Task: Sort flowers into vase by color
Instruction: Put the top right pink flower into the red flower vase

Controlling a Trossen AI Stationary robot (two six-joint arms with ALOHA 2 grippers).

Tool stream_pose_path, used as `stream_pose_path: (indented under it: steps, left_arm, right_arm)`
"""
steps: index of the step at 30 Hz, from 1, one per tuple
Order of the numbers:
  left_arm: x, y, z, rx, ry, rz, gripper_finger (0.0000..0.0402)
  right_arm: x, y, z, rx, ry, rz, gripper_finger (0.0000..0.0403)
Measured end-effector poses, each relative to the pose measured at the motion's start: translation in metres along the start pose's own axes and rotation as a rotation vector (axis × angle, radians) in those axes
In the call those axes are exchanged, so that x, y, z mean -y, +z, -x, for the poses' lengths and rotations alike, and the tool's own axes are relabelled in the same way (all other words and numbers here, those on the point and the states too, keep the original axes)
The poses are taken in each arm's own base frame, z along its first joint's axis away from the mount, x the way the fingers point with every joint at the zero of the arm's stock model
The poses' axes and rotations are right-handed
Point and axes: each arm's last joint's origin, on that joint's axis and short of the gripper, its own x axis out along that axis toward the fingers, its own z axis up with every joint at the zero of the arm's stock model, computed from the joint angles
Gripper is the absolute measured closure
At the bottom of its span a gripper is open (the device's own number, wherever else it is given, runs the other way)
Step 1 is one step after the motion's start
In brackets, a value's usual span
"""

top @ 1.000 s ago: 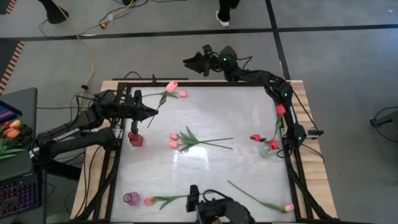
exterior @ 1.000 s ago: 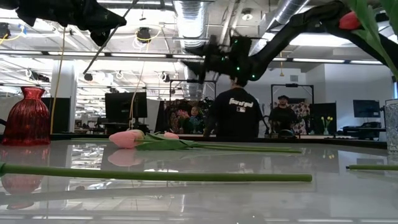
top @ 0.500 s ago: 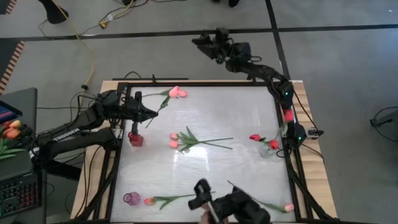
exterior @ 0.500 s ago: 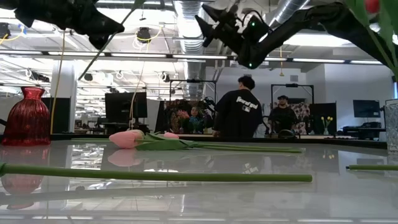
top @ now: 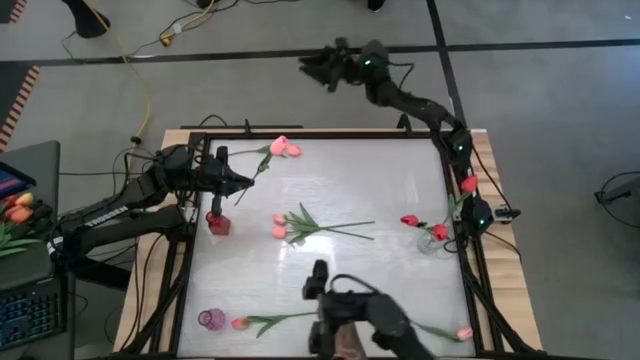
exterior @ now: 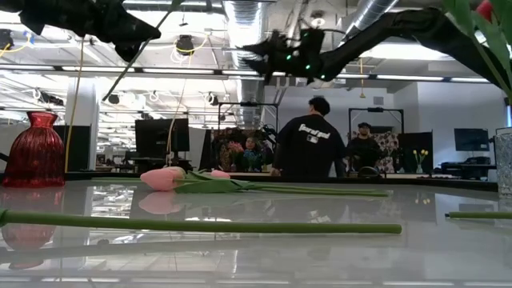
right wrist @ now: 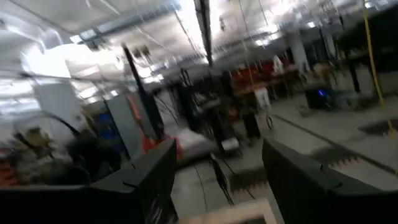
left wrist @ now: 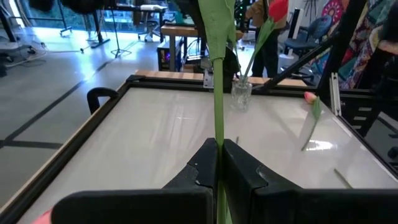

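Observation:
My left gripper (top: 243, 182) is shut on a tulip stem (left wrist: 218, 118) above the table's far-left part. The tulip's pink buds (top: 284, 148) point toward the far edge. A red vase (top: 217, 223) stands just below and near of the gripper. My right gripper (top: 312, 65) is open and empty, high up beyond the table's far edge, also in the low view (exterior: 268, 56). A clear vase (top: 430, 240) at the right edge holds red tulips (top: 468, 183). Pink tulips lie on the table at the centre (top: 300, 225), near-left (top: 262, 321) and near-right (top: 440, 331). My left gripper pinches the green stem (left wrist: 217, 163) between its two fingers, which lie across it. The stem runs on past the fingertips toward the buds. The tulip is lifted clear of the table; the stem's lower end hangs below the fingers.
A small pink vase (top: 211, 319) stands at the near-left corner. A dark device (top: 350, 315) reaches over the near edge. A black frame (top: 190, 250) rims the table. People stand in the room beyond (exterior: 310, 148). Orange tulips (top: 18, 208) lie off the table's left.
My right gripper has swung up and away from the table, past the far edge. The tall red tulip in the clear vase has leaned toward the right edge. The dark device at the near edge has moved in over the table.

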Motion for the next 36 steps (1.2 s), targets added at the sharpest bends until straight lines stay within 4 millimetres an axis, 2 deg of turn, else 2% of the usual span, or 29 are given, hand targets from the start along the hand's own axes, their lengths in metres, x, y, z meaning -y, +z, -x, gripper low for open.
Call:
stream_pose_path:
  steps: [6,9,12,18,23,29,36]
  left_arm:
    - [0.0,0.0,0.0,0.002,-0.016,0.043,0.0401]
    - [0.002,0.0,0.0,0.003,-0.047,0.066,0.0401]
    - [0.004,0.0,-0.001,0.0,-0.061,0.075,0.0401]
    - [0.009,-0.003,-0.003,-0.034,-0.025,0.091,0.0401]
    - [0.016,0.001,0.008,0.016,-0.022,0.078,0.0401]
    - [0.02,0.007,0.024,0.102,0.053,0.048,0.0401]
    - [0.014,0.003,0.012,0.044,0.126,0.081,0.0401]
  right_arm:
    - [-0.004,-0.057,-0.03,-0.063,0.029,-0.029,0.0138]
    - [-0.015,-0.082,-0.045,-0.108,0.088,-0.058,0.0138]
    - [-0.031,-0.095,-0.059,-0.152,0.163,-0.065,0.0138]
    - [-0.07,-0.107,-0.082,-0.198,0.335,-0.028,0.0138]
    - [-0.094,-0.12,-0.093,-0.267,0.487,-0.014,0.0138]
    - [-0.115,-0.133,-0.105,-0.261,0.555,0.111,0.0138]
    - [-0.146,-0.148,-0.122,-0.202,0.509,0.252,0.0138]
